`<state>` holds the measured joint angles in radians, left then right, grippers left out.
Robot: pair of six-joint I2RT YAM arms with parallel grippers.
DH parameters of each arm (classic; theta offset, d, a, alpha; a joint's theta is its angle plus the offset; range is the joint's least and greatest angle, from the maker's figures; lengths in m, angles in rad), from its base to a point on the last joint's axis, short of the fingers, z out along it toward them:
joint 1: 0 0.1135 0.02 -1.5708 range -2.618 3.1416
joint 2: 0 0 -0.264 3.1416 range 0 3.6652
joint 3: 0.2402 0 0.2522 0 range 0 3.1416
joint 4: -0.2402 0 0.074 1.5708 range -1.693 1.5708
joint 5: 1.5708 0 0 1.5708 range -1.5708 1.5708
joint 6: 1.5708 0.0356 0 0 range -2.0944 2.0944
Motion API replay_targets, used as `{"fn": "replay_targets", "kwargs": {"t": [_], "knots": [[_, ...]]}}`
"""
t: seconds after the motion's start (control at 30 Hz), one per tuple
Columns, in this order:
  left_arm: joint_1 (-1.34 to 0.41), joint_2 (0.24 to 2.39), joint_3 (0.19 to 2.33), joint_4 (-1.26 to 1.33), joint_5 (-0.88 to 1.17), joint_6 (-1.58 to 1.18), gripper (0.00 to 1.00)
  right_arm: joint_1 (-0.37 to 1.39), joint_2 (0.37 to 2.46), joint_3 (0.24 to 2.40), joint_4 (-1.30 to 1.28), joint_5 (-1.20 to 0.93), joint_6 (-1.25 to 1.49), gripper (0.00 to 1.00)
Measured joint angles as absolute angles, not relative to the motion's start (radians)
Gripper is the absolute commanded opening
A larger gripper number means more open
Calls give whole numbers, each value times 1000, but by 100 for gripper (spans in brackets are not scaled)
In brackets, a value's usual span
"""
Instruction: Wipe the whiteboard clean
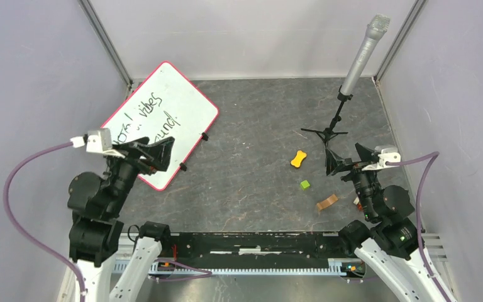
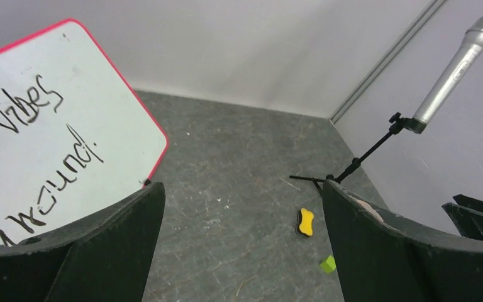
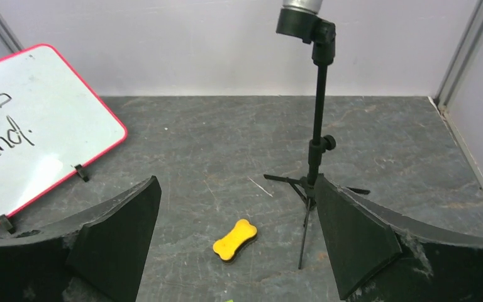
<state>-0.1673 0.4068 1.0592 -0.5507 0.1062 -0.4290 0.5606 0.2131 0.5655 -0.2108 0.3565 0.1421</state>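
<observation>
The whiteboard (image 1: 166, 110) lies tilted at the back left, white with a red-pink rim, black clips and dark handwriting. It also shows in the left wrist view (image 2: 56, 126) and the right wrist view (image 3: 44, 138). A yellow bone-shaped eraser (image 1: 299, 158) lies on the grey floor right of centre, and shows in both wrist views (image 2: 305, 221) (image 3: 234, 240). My left gripper (image 1: 157, 153) is open and empty over the board's near edge (image 2: 242, 189). My right gripper (image 1: 338, 159) is open and empty, just right of the eraser (image 3: 236, 182).
A silver microphone (image 1: 363, 53) on a black tripod stand (image 1: 328, 132) stands at the back right, close to my right gripper. A small green cube (image 1: 305, 184) and a brown piece (image 1: 327, 202) lie near the eraser. Grey walls enclose the floor on three sides.
</observation>
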Motion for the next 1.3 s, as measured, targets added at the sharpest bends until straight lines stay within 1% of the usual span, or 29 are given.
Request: {"fn": "replay_targets", "kwargs": {"t": [0.2, 0.33, 0.4, 0.47, 0.63, 0.7, 0.8, 0.87, 0.93, 1.03, 1.23, 1.3], "knots": [[-166, 543, 1016, -530, 226, -478, 100, 561, 259, 585, -272, 383, 141, 98], [-178, 656, 910, -431, 360, -567, 100, 561, 311, 587, -304, 378, 130, 98], [-223, 706, 849, -385, 378, -610, 100, 561, 316, 587, -318, 369, 126, 98], [-308, 747, 805, -363, 364, -632, 100, 561, 301, 586, -323, 357, 126, 98], [-598, 859, 754, -269, 276, -690, 100, 561, 196, 558, -296, 333, 126, 98], [-717, 943, 752, -208, 210, -707, 100, 561, 169, 558, -289, 341, 128, 98], [-867, 1127, 763, -136, 130, -722, 100, 561, 146, 558, -286, 359, 136, 98], [-931, 1257, 798, -123, 83, -721, 100, 560, 137, 558, -286, 372, 138, 98], [-981, 1406, 879, -134, 46, -711, 100, 560, 131, 558, -287, 385, 141, 98], [-1013, 1614, 1077, -178, 12, -664, 100, 560, 130, 558, -294, 404, 142, 98], [-1017, 1910, 1480, -285, -68, -557, 100, 560, 116, 558, -324, 440, 141, 98], [-1017, 2006, 1608, -326, -97, -523, 98, 560, 103, 558, -325, 456, 138, 98]]}}
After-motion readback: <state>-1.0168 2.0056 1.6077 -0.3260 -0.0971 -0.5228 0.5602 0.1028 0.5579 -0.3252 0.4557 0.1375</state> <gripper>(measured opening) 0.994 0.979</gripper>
